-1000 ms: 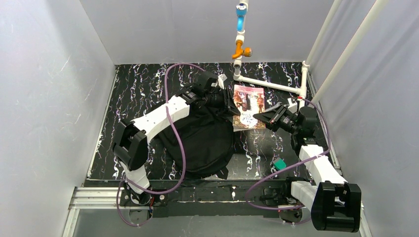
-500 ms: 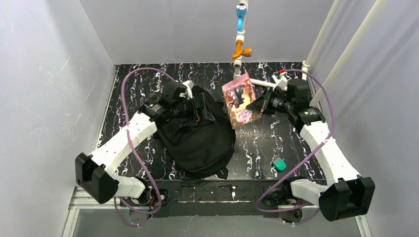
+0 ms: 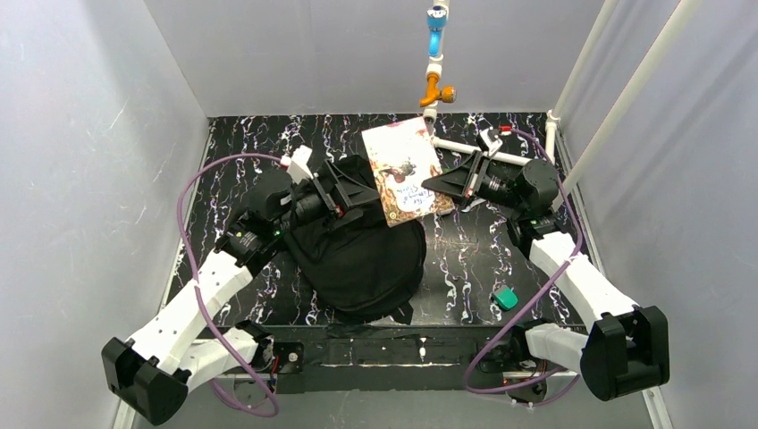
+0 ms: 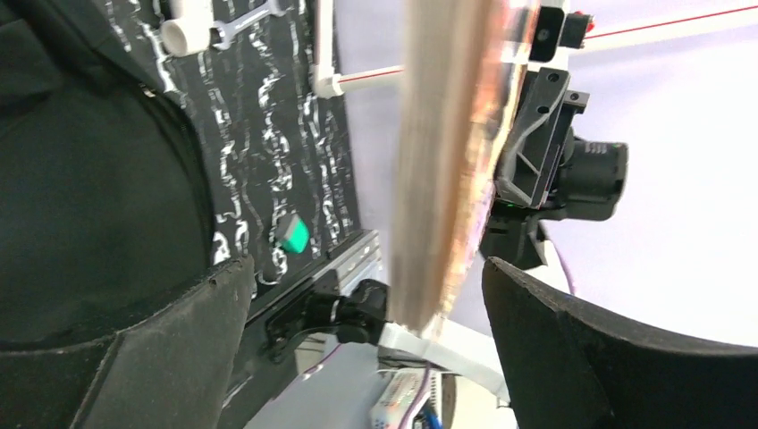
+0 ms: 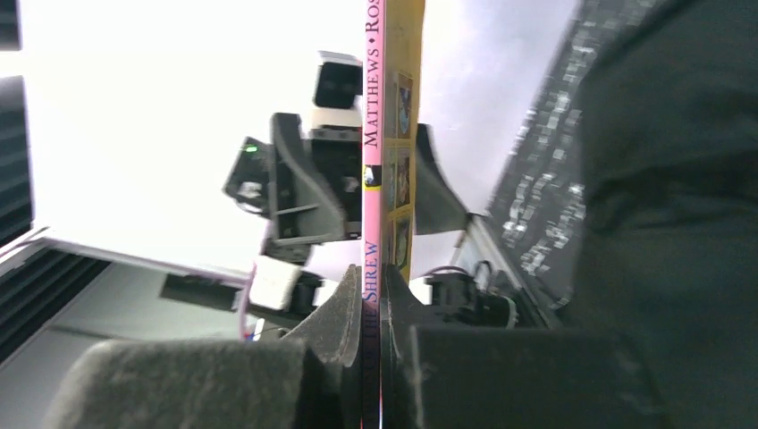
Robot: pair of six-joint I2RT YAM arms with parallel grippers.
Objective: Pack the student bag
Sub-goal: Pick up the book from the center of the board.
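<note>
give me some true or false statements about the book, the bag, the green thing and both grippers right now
1. The right gripper is shut on the book. True.
2. The book lies flat on the table. False: it is held up in the air, over the far end of the student bag.
3. The left gripper has its jaws spread wide. True.
4. The small green object is inside the student bag. False: it lies on the table to the right of the bag, apart from it.
5. The book's spine is blue. False: the right wrist view shows a pink spine.
</note>
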